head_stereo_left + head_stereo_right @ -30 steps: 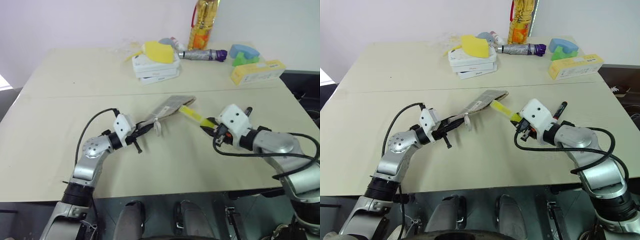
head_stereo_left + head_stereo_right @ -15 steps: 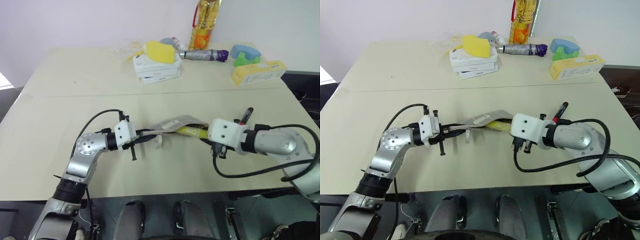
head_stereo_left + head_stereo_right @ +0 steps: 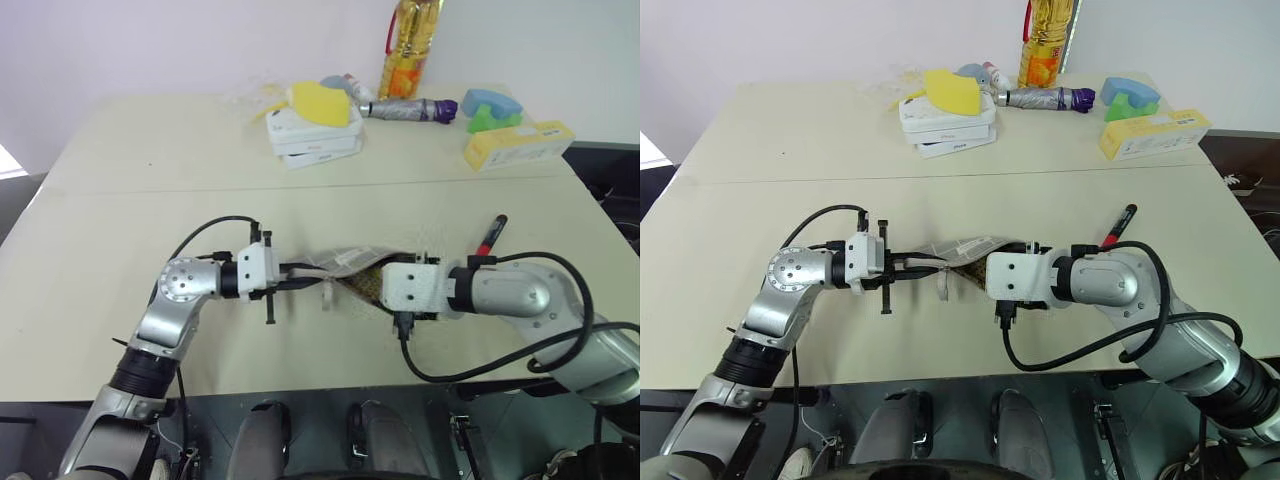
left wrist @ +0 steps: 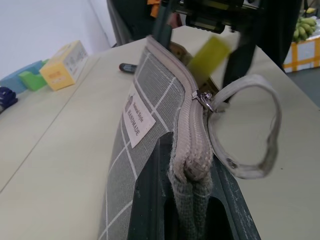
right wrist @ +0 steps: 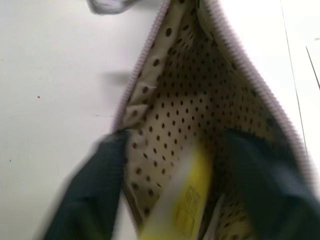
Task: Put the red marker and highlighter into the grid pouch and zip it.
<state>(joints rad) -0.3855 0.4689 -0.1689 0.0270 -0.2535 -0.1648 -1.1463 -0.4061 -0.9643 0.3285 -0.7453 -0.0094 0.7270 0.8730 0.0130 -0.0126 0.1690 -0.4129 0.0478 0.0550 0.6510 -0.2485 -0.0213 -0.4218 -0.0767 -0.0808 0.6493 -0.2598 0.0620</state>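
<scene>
Two grippers meet at the pouch (image 3: 345, 262), which is held off the table (image 3: 120, 290) in the near middle of the head view. At its 9 o'clock end, the left gripper (image 4: 187, 200) is clamped tight on the zipper seam, so the pouch stands on edge with the white label (image 4: 138, 120) on its grey grid side and the pull loop (image 4: 247, 125) hanging off the zipper pull. From 3 o'clock the right gripper (image 5: 172, 165) reaches into the open mouth, its two dark fingers (image 5: 90, 185) spread wide against the tan dotted lining and not closed on anything. Between them lies the highlighter (image 5: 187, 200), loose inside the pouch; the left wrist view catches its yellow body (image 4: 210, 54) at the opening, between the right gripper's fingers. Just beyond the right arm, toward 2 o'clock of the pouch, the marker (image 3: 490, 236) lies alone on the table, black end toward the far edge, well apart from both grippers. Farther back, near the far edge, a stack of white boxes (image 3: 312, 140) sits at 12 o'clock with a yellow lump (image 3: 320, 102) on top. Right of it lie a folded umbrella (image 3: 405, 108) and, behind that, a bottle (image 3: 405, 50) of yellow liquid. At 1 o'clock a long yellow box (image 3: 517, 144) lies by blue and green blocks (image 3: 490, 108).
</scene>
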